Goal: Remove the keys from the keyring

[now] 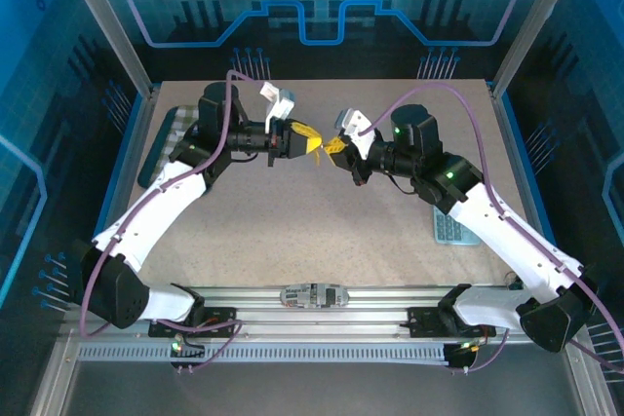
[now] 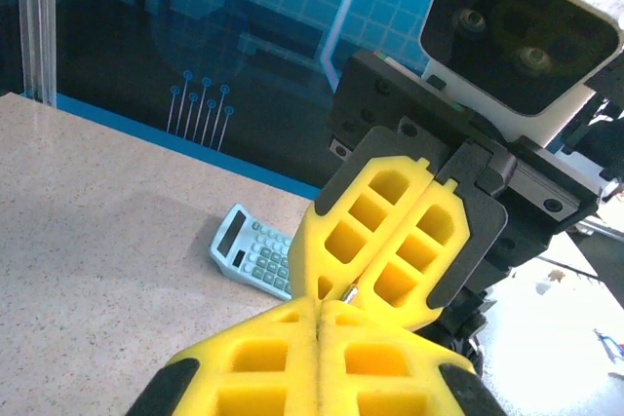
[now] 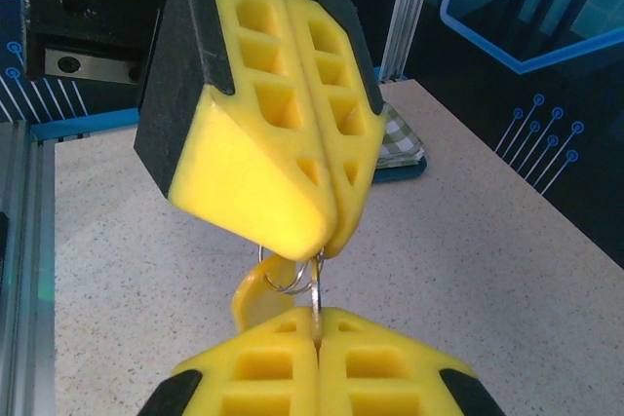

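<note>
Two grippers met in mid-air, up-left of the calculator (image 1: pixel 454 231) and well apart from it.

- Cloth (image 1: pixel 172 135): far left of the calculator, not involved.
- Left gripper (image 1: pixel 308 137): fingers pressed together. It appeared to pinch the keyring (image 3: pixel 255 301) by its wire loop (image 3: pixel 281 276), and the yellow tag hung free under the tips.
- Key (image 3: pixel 317 295): a thin metal sliver that ran from the loop straight into the right gripper's seam.
- Right gripper (image 1: pixel 335 147): fingers pressed together on that key. Its tips were just beside the left tips, above the table (image 1: pixel 292 231).

Progress, my read:
- Zero keys were off.
- The key looked threaded on the loop.
- Both grasps were set, so the pickup stage was done.
- What was left was to work the key round the split coil and pull the two apart.
- I saw one key and couldn't tell if there were more.

Views:
- Top view gave the arm layout and the meeting spot relative to the calculator. Loop and key were too small to tell there, just a yellow blob.
- Right wrist view resolved the loop, tag and key shaft, so it was the one to judge the grasp from.
- Left wrist view added the right gripper head-on, with a short silver stub (image 2: pixel 348 292) at its seam. The calculator lay behind it to the left.
</note>
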Controlling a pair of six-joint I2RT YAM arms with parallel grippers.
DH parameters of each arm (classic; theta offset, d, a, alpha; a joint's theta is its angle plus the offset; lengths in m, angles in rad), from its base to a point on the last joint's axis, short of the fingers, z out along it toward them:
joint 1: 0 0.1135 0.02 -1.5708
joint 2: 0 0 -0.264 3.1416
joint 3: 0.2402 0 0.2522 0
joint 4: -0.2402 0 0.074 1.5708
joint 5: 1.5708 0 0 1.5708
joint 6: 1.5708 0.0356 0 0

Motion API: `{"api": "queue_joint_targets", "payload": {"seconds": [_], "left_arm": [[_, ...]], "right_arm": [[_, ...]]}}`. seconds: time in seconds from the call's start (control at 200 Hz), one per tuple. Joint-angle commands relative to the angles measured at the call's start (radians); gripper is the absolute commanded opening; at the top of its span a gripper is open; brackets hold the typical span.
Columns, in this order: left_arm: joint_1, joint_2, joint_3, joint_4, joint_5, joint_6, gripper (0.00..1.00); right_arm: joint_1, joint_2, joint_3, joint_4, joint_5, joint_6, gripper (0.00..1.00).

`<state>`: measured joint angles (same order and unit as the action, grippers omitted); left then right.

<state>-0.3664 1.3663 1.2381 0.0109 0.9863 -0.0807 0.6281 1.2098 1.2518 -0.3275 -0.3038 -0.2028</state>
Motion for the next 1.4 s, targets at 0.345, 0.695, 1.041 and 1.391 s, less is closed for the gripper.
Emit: {"api": "queue_joint_targets", "payload": {"seconds": [0.345, 0.695, 1.041, 1.391], "left_arm": [[0.046, -0.042, -0.069, 0.337, -0.039, -0.26, 0.0], [0.049, -0.053, -0.085, 0.408, -0.064, -0.306, 0.0], [0.049, -0.058, -0.102, 0.439, -0.079, -0.338, 0.0], [0.028, -0.054, -0.118, 0.446, -0.087, -0.341, 0.0]], "right_arm": [[0.035, -0.061, -0.072, 0.082, 0.007, -0.03, 0.0], [0.102, -0.07, -0.101, 0.12, 0.104, -0.084, 0.0], [0.17, -0.056, -0.11, 0.147, 0.192, -0.139, 0.0], [0.245, -0.027, -0.108, 0.216, 0.309, -0.185, 0.0]]}}
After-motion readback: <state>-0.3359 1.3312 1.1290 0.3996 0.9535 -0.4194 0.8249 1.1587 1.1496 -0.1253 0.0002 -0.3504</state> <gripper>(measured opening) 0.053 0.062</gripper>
